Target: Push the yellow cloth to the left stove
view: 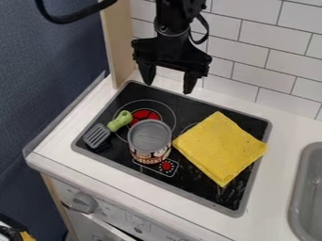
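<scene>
Yellow cloth, folded square, awaiting a push to the left stove

Camera view, items and handling notes:

- Cloth (pixel 220 148), one: flat over the right side of the black hob (pixel 192 110), its right corner lapping the rim.
- Gripper (pixel 168 88), black, one: above the hob's back edge, fingers spread, nothing between them.
- Left burner (pixel 143 115), red-centred: presumably the destination, partly hidden by a can.
- Can (pixel 149 139), one: upright, just beside the cloth's left corner; the chief obstacle.
- Spatula (pixel 119 121), green-handled, one: left of the can.

Step in hand, as judged: bring the gripper down beyond the cloth's right edge, low enough to catch the fold. Contact best made near mid-edge, lest the cloth swivel; pressure light, lest it bunch. Path best angled toward the back, as a straight sweep may shove or tip the can.
</scene>
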Action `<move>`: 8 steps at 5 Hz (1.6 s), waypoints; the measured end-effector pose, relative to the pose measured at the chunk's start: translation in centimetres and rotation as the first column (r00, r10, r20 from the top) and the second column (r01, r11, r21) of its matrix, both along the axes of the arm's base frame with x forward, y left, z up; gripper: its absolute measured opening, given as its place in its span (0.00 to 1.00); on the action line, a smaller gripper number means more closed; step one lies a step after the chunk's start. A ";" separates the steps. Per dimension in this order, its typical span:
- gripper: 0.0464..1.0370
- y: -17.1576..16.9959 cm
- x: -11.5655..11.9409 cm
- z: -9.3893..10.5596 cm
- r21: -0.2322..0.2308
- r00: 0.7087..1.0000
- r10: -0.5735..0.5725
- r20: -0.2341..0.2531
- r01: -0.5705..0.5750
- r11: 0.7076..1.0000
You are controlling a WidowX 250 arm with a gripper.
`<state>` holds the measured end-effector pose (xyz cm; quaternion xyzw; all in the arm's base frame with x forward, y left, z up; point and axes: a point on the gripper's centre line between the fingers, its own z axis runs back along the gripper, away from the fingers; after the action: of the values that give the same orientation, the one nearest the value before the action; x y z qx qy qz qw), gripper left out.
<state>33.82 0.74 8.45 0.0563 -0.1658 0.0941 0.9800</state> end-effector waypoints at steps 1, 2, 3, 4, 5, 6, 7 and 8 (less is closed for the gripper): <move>0.96 0.0 -0.2 -1.1 -0.002 0.999 0.009 -0.039 -0.009 1.000; 0.96 -3.5 -0.2 -1.9 -0.011 0.995 -0.036 -0.094 0.035 0.999; 0.96 -4.8 0.4 -3.5 -0.057 0.994 0.004 -0.106 -0.010 0.998; 0.96 -7.4 1.2 -5.0 -0.097 0.986 -0.087 -0.141 0.074 0.993; 0.96 -9.1 1.2 -6.9 -0.115 0.968 -0.136 -0.209 0.113 0.987; 0.96 -9.6 1.2 -7.7 -0.128 0.957 -0.169 -0.236 0.142 0.982; 0.96 -10.0 1.1 -9.0 -0.147 0.941 -0.191 -0.279 0.155 0.977; 0.96 -10.1 1.3 -10.1 -0.145 0.929 -0.202 -0.310 0.164 0.976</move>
<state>35.16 -9.32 -1.64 -0.0023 -0.0018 0.0015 1.0000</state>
